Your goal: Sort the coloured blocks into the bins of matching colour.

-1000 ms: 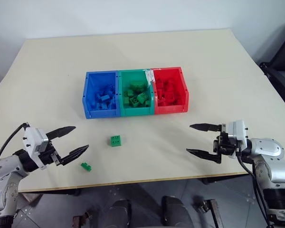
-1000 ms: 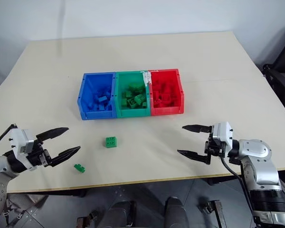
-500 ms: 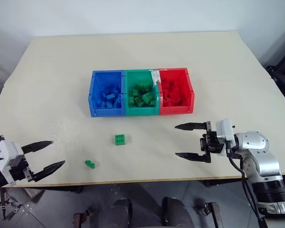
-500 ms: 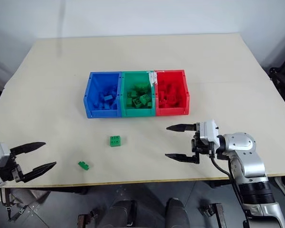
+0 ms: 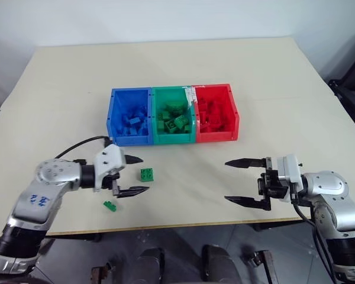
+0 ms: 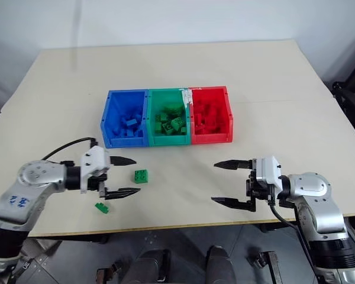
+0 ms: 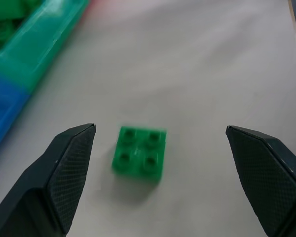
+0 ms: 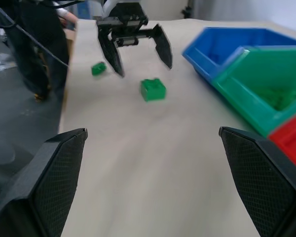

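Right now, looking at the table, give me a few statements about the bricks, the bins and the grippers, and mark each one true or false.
1. Two green bricks lie loose on the table: a square brick and a smaller brick. True.
2. The left gripper is shut on the square brick. False: its fingers are open, with the brick on the table just ahead of them.
3. The green bin sits in the middle, between the blue bin and the red bin. True.
4. The green bin is empty. False: green bricks lie in it.
5. The right gripper holds a red brick. False: it is open and empty.
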